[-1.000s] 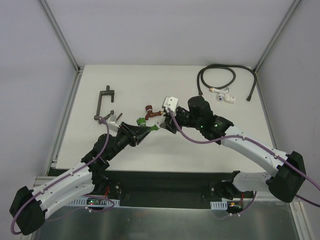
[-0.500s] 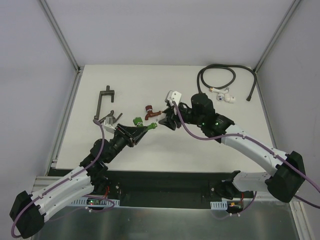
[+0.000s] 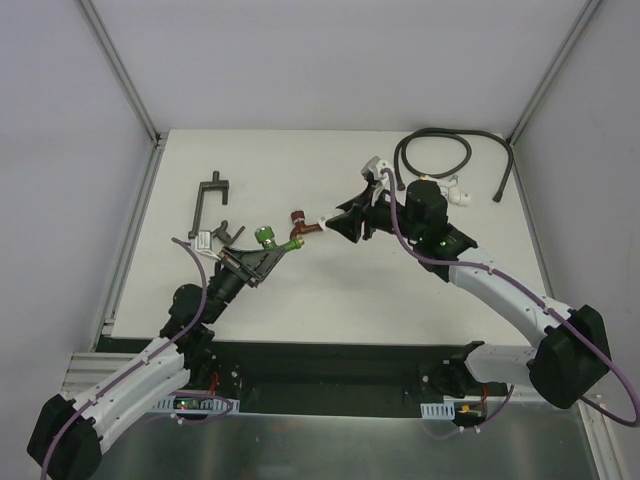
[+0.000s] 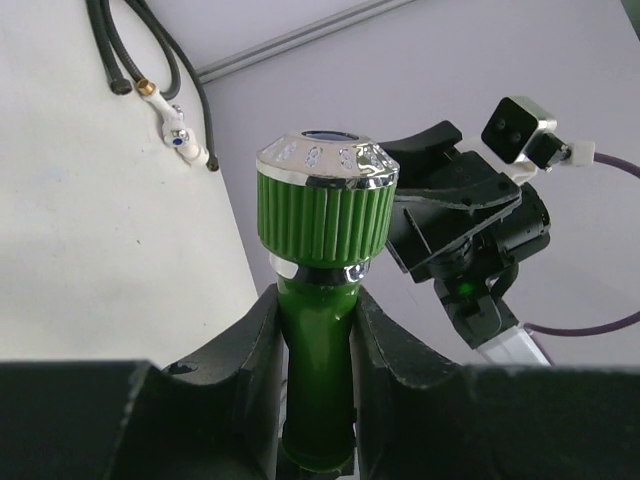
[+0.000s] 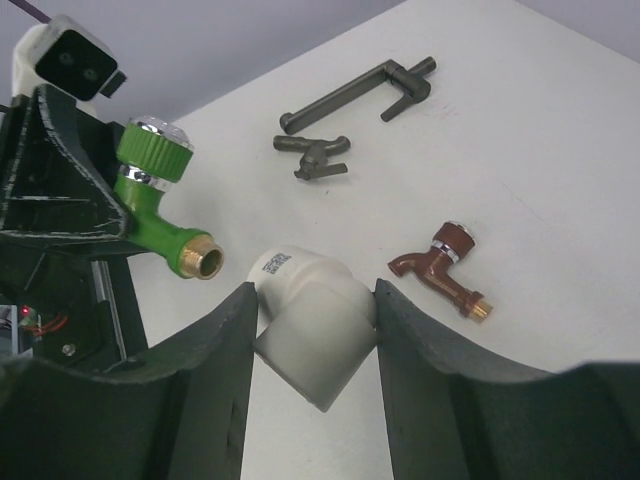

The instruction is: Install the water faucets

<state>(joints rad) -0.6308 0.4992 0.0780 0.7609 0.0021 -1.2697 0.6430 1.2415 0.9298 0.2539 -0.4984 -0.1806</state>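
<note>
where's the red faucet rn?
Top view: red faucet lies loose on the table, between green faucet in left pincer and white elbow in right pincer.

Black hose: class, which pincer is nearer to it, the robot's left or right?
Right. The right pincer, holding the white elbow, sits left of the black hose, toward the table's middle. The left pincer, gripping the green faucet, lies farther left still.

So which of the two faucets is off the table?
The green one, clamped in the left pincer; the dark red one lies loose on the table.
</note>
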